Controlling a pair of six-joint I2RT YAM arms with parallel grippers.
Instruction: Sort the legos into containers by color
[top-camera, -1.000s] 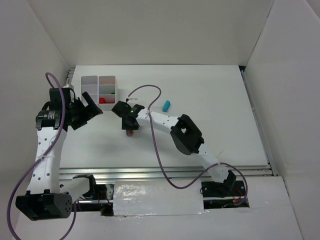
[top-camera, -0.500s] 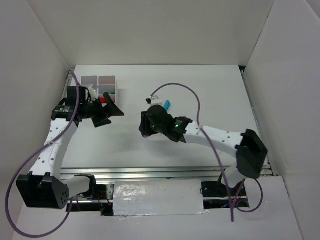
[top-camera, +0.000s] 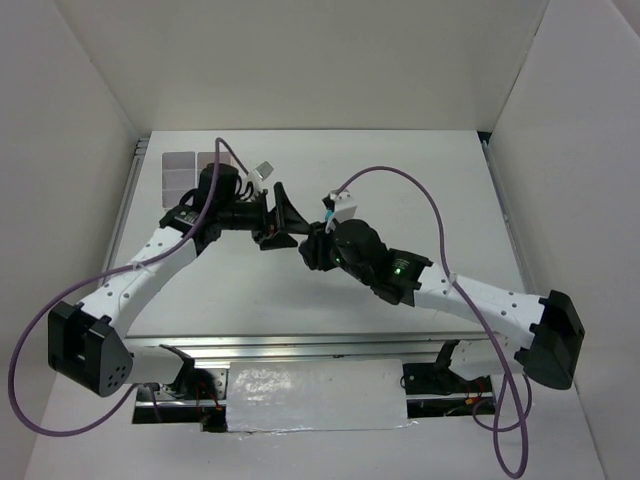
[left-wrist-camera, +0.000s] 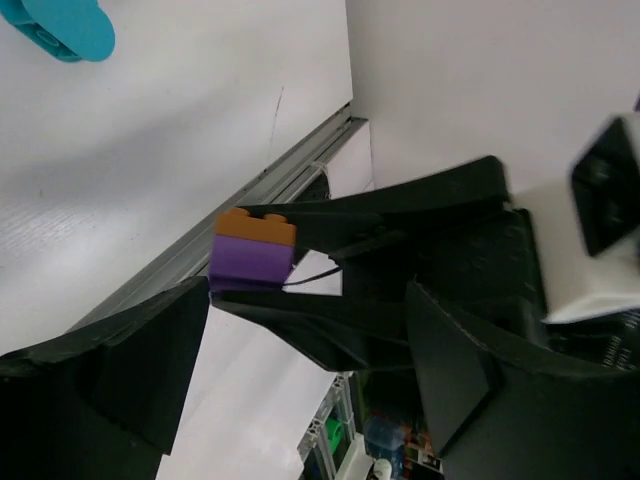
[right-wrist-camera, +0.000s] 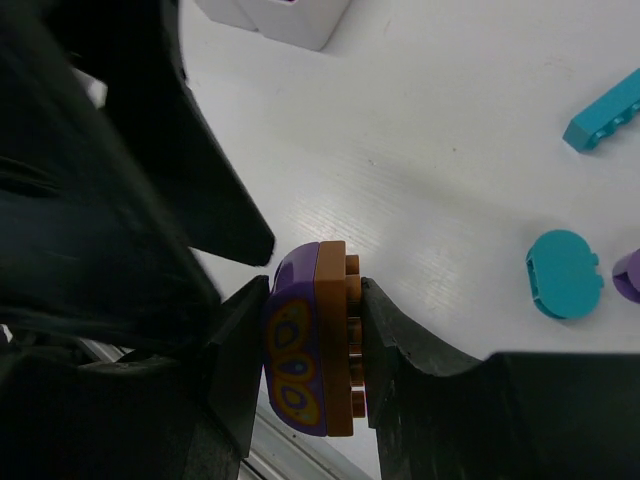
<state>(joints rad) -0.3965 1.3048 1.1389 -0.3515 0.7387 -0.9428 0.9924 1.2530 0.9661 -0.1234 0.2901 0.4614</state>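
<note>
A brown lego stacked on a purple lego (right-wrist-camera: 310, 352) is pinched between my right gripper's (right-wrist-camera: 312, 350) fingers, above the table. In the left wrist view the same stack (left-wrist-camera: 253, 250) hangs ahead of my left gripper (left-wrist-camera: 300, 370), whose jaws stand wide open. One left finger (left-wrist-camera: 110, 365) comes close under the stack. From above, my left gripper (top-camera: 288, 220) and right gripper (top-camera: 306, 250) meet at mid-table. A teal oval lego (right-wrist-camera: 565, 272), a long teal lego (right-wrist-camera: 605, 112) and a purple piece (right-wrist-camera: 630, 275) lie on the table. The white tray of containers (top-camera: 180, 165) sits back left, partly hidden.
The left arm (top-camera: 150, 270) reaches diagonally from the near left, the right arm (top-camera: 470, 295) from the near right. A metal rail (top-camera: 330, 345) runs along the near table edge. White walls close in the sides and back. A corner of the tray (right-wrist-camera: 275, 15) shows in the right wrist view.
The left arm swung from beside the tray to mid-table. The right arm rose and carried its stack to meet the left gripper.
</note>
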